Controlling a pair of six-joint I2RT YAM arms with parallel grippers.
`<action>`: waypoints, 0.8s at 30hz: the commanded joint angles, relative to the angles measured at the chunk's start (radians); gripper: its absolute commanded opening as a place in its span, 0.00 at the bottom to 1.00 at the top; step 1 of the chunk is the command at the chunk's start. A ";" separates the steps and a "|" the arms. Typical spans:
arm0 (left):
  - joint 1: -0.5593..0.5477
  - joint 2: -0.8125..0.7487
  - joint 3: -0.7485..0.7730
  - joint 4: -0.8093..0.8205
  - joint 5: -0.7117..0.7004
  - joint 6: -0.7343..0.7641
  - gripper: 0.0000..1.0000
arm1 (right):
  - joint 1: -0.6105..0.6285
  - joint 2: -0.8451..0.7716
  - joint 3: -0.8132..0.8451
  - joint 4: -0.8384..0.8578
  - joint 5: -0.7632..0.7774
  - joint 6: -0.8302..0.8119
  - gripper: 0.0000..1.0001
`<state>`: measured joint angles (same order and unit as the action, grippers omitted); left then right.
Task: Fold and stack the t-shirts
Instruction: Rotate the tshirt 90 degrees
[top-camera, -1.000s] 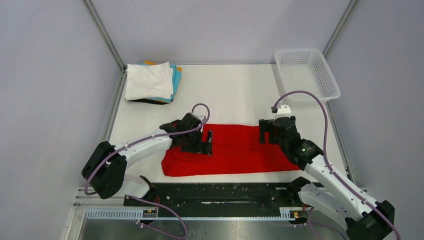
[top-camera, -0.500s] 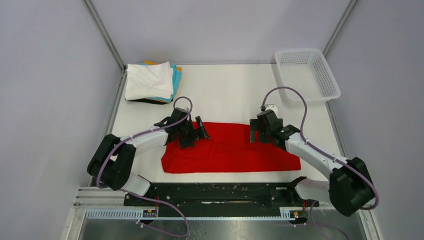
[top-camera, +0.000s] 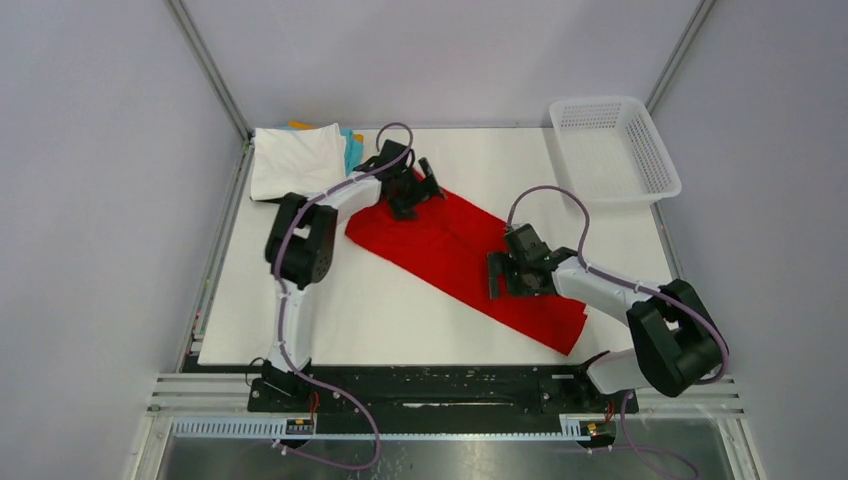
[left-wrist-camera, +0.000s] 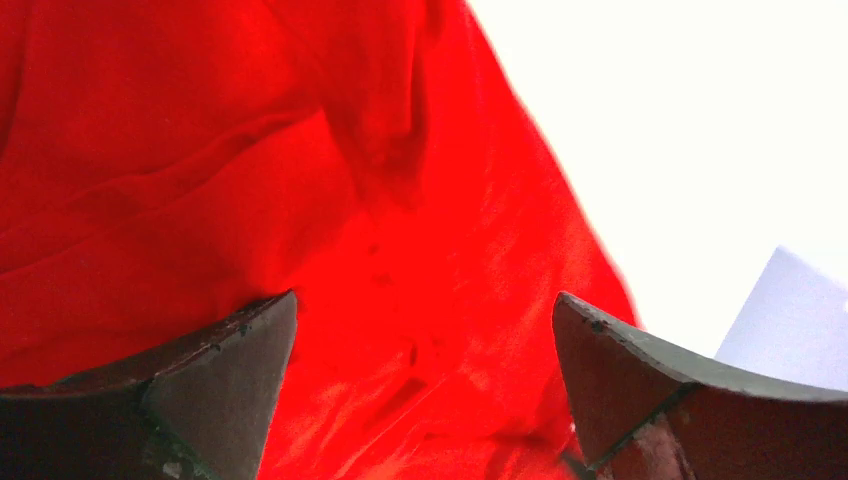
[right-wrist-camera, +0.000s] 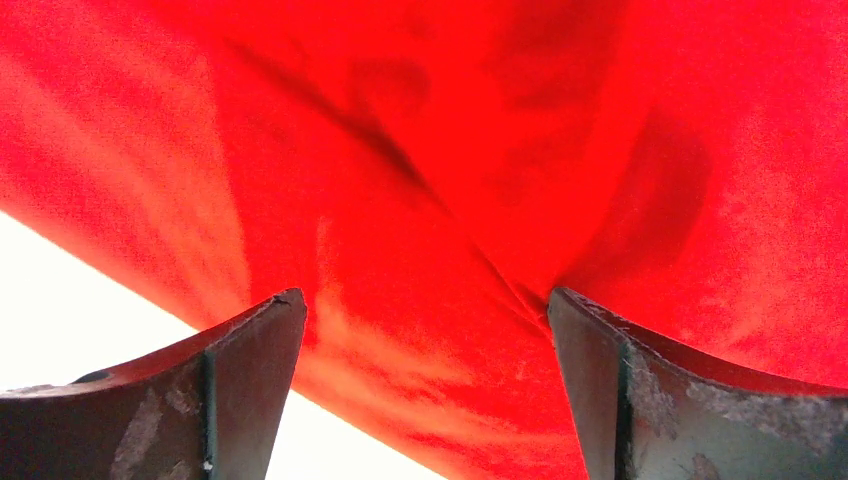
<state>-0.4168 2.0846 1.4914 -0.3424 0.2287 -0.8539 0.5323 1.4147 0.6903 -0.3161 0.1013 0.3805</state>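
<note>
Red t-shirt (top-camera: 455, 250): a second ago it lay as a folded band running left-right along the near part of the surface (top-camera: 380, 310). It now lies on a diagonal. Its long axis runs from far left to near right.

Far-left end: just beside the stack of folded t-shirts (top-camera: 298, 160), which has white on top with cyan and orange edges showing. I cannot tell whether the two touch. Near-right end: close to the near edge of the surface, in front of the right arm's base.

Left gripper (top-camera: 418, 193): earlier over the left part of the band, now reached out far, above the shirt's far-left end. Jaws stand wide apart. In its wrist view red cloth fills the gap between the fingers and a pale corner shows at the right. Nothing is clamped.

Right gripper (top-camera: 493, 276): earlier at the band's far edge on the right, now over the middle-right stretch of the diagonal. Jaws are wide apart too. Its wrist view shows creased red cloth below and the shirt's edge against white surface at lower left.

Room: bare surface shows at near left of the shirt, and at far right between the shirt and the white mesh basket (top-camera: 612, 148), which sits well apart in the far-right corner.
</note>
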 joint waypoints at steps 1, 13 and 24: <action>-0.003 0.262 0.380 -0.026 0.090 -0.043 0.99 | 0.083 -0.014 -0.058 0.010 -0.221 0.031 1.00; -0.067 0.822 1.082 0.628 0.223 -0.368 0.99 | 0.365 0.076 0.035 0.362 -0.437 0.087 1.00; -0.031 0.476 0.918 0.416 0.239 -0.101 0.99 | 0.363 -0.357 -0.056 0.032 -0.021 0.008 0.99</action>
<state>-0.4828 2.7991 2.4023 0.1295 0.4484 -1.0714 0.8902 1.1889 0.6430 -0.0780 -0.1242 0.4210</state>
